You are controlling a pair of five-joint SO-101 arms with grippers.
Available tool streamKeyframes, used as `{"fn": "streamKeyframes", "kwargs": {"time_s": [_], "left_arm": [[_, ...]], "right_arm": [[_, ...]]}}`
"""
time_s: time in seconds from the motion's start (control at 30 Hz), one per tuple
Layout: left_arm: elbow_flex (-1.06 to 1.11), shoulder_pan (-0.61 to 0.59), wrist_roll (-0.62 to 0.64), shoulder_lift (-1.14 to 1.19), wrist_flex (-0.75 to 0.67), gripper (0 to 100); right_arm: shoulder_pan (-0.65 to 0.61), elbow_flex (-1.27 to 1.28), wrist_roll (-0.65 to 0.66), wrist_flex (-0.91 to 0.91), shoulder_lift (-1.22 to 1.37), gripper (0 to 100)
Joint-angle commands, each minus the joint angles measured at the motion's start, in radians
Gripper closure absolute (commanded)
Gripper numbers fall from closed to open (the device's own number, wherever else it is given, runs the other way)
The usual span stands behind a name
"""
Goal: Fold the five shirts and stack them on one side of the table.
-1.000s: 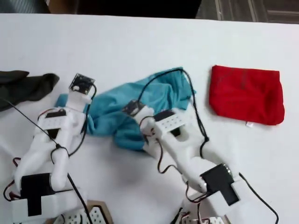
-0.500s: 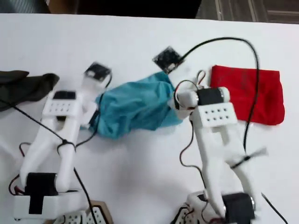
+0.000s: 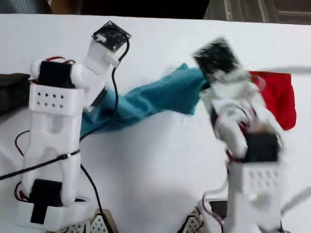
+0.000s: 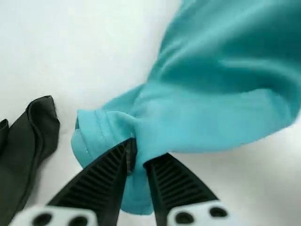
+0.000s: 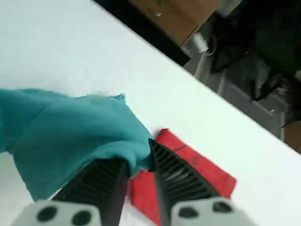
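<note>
Holding the teal shirt (image 3: 155,99) at both ends, the two arms stretch it into a band over the surface (image 3: 160,174). The band's long axis runs from the left arm across to the right arm, slanting toward the far edge at the right end. The left fingers (image 4: 137,154) are nearly closed, pinching a bunched hem. The right fingers (image 5: 137,157) are likewise clamped on a fold at the opposite end. The next move likely turns on this axis: each arm must lay down its own end to spread the cloth flat. The right wrist view shows the folded red shirt (image 5: 188,165) just beyond the right fingers, while the high view has it partly hidden behind that arm. The left wrist view shows the dark shirt (image 4: 23,146) lying near the left end.
</note>
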Motion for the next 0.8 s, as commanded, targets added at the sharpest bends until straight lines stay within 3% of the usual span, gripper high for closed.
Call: {"fn": "streamKeyframes", "kwargs": {"time_s": [0.0, 0.53, 0.77], "left_arm": [[-0.053, 0.015, -0.011, -0.1, 0.02, 97], [-0.038, 0.025, -0.011, -0.549, 0.017, 97], [0.157, 0.023, -0.018, -0.73, -0.008, 97]], "right_arm": [[0.062, -0.071, 0.006, 0.002, -0.157, 97.9], [0.071, -0.226, 0.149, 0.001, -0.516, 97.9], [0.071, -0.333, 0.173, -0.002, -0.524, 97.9]]}}
